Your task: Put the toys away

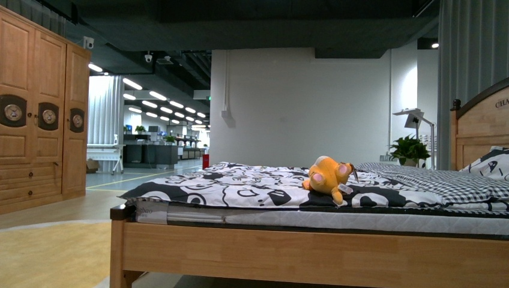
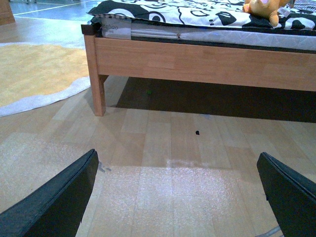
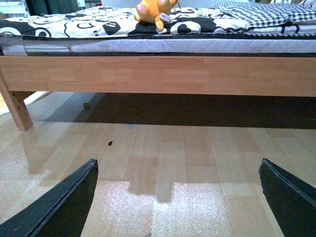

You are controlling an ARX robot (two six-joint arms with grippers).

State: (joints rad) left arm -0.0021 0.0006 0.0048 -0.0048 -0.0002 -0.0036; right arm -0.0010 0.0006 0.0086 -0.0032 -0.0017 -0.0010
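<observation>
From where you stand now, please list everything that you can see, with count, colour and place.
plush toy: one, orange-yellow with pink pads, lying on the bed cover
bed: one, light wood frame, ahead
bed cover: one, black and white, spread on the bed
checked blanket: one, grey, at the bed's right end
wardrobe: one, brown wood, far left
rug: one, yellow, left of the bed
potted plant: one, green, behind the bed
left gripper: one, black, open, low, facing the bed
right gripper: one, black, open, low, facing the bed
</observation>
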